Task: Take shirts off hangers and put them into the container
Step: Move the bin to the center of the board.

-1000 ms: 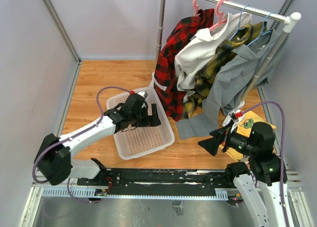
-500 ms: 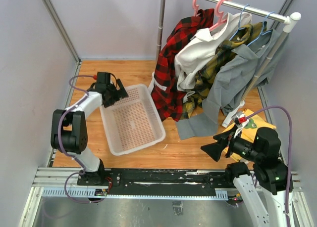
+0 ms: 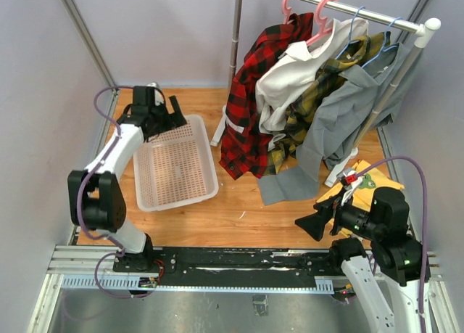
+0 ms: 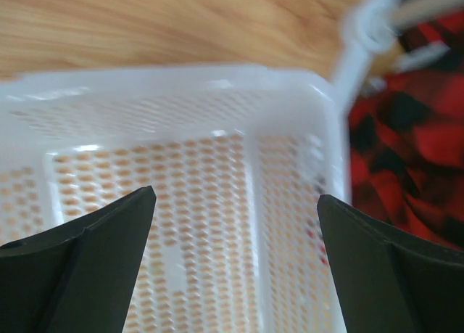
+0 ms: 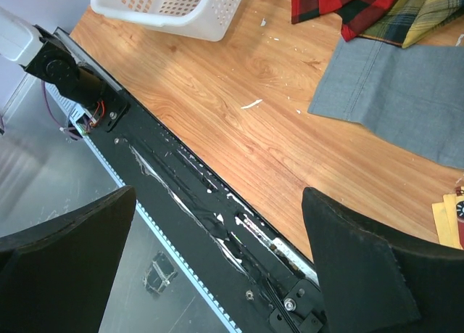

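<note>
Where the left gripper [image 3: 168, 121] is held over the far right corner of the basket [image 3: 177, 200], its jaws are spread wide and nothing is gripped between them. Contact with the rim cannot be determined: in the left wrist view only two dark fingertips [image 4: 109, 239] are shown, cut off by the lower edge, with the perforated floor and far wall between them. A blurred white rack foot [image 4: 359, 39] is seen just beside that corner. The basket is set flat on the table [image 3: 239, 206], at the left, near the red plaid shirt [image 3: 250, 108].

All four shirts are hung from the rail [image 3: 377, 16]: from left to right, the red plaid shirt, the white shirt [image 3: 290, 75], the yellow plaid shirt [image 3: 308, 112] and the grey shirt [image 3: 341, 115]. They are bunched and overlapped, so the white and yellow ones are largely hidden. Of the pink hangers [image 3: 320, 30] and blue hangers [image 3: 351, 34], only hooks and upper arms are exposed. The grey tail is laid on the table.

The right gripper [image 3: 315, 217] is held over the near right of the table, jaws wide apart and holding nothing. A yellow cloth [image 3: 377, 179] is partly hidden behind that arm.
</note>
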You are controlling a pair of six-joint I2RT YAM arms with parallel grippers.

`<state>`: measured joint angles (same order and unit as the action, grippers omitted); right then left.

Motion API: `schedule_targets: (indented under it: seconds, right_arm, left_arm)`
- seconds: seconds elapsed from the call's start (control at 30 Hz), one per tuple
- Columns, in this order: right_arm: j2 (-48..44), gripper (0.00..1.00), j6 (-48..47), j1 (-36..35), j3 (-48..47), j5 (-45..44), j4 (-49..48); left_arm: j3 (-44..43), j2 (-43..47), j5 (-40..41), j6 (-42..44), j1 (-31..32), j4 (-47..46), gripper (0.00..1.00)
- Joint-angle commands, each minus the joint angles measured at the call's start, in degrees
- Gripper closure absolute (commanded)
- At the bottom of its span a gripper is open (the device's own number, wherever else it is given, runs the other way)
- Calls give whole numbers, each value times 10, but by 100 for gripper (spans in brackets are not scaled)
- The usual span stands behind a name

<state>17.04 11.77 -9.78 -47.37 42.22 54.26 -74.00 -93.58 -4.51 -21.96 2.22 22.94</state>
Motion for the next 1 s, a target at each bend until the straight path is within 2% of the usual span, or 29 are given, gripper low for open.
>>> schedule_targets:
  seconds: [0.0,0.1,0.13,0.27,0.47,0.63,0.8,0.87,0.97]
  right_arm:
    - [9,2,-4,12,10,-3,-28]
    - [21,2,-2,12,11,-15,-43]
    - [26,2,-2,12,10,-18,-46]
    - [39,2,-5,12,11,-35,-54]
    - [50,2,-1,12,17,-46,-68]
    - [46,2,6,12,19,-58,-72]
    - [41,2,7,12,19,-72,-74]
    - [42,2,9,12,20,-80,-77]
    - [43,2,14,12,23,-90,-89]
  left_arm:
    - [53,107,-47,27,124,8,0]
    - [96,153,18,3,243,11,0]
    - [107,165,63,-17,276,17,0]
    - [135,186,128,-62,350,47,0]
    - [144,225,78,-85,457,-1,0]
    - [189,244,-29,-125,489,-120,0]
    - [205,209,-63,-128,509,-168,0]
    - [207,178,-61,-136,509,-164,0]
    - [206,138,-13,-145,509,-129,0]
